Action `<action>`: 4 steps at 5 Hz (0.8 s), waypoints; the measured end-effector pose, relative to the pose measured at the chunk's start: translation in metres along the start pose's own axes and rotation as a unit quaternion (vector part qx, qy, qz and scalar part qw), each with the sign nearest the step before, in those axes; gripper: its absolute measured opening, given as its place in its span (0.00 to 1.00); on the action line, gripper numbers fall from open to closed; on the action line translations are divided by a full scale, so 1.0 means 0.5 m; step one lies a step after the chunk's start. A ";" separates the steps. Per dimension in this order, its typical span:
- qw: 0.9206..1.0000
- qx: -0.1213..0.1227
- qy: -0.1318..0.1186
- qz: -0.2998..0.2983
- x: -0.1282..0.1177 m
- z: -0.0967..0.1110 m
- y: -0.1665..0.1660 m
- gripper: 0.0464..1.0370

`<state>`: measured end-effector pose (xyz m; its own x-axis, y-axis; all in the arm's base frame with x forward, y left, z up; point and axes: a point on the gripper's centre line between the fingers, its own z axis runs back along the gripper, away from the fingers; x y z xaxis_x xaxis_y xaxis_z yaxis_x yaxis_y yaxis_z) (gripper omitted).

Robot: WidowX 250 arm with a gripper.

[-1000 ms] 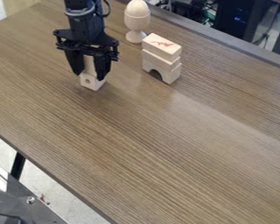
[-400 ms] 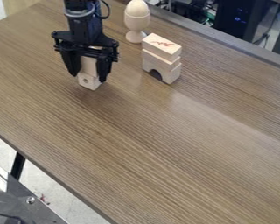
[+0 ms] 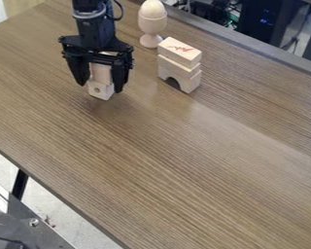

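Observation:
The black gripper [image 3: 100,87] hangs down at the upper left, low over the wooden table [image 3: 164,160]. Its fingers stand apart, one on each side of a pale wooden piece [image 3: 101,91] with a small round hole low on its front. The top of that piece is partly hidden by the gripper, and I cannot tell whether it is one block or two stacked. To the right stands a stack of pale blocks [image 3: 180,65], with an arched block at the bottom and a red mark on top.
Behind the stack, near the far edge, an egg-shaped wooden piece [image 3: 152,8] sits in a wooden cup [image 3: 152,26]. Dark equipment [image 3: 268,19] is beyond the table's far edge. A metal frame [image 3: 38,228] lies past the near edge at lower left.
The gripper's fingers have spread wider around the wooden piece, which has shifted very slightly. The stack and the egg-shaped piece have stayed in place.

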<state>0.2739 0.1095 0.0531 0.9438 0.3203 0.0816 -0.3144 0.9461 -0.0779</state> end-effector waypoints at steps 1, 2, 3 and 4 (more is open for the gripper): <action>0.998 -0.014 -0.014 -0.062 0.014 0.008 -0.009 0.96; 0.984 -0.022 -0.022 -0.177 0.037 0.001 -0.011 0.96; 0.970 -0.015 -0.018 -0.243 0.051 -0.003 -0.005 0.96; 0.963 -0.007 -0.010 -0.271 0.057 -0.010 0.003 0.91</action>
<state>0.3010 0.1199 0.0502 0.9667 -0.2190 0.1322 0.2250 0.9738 -0.0321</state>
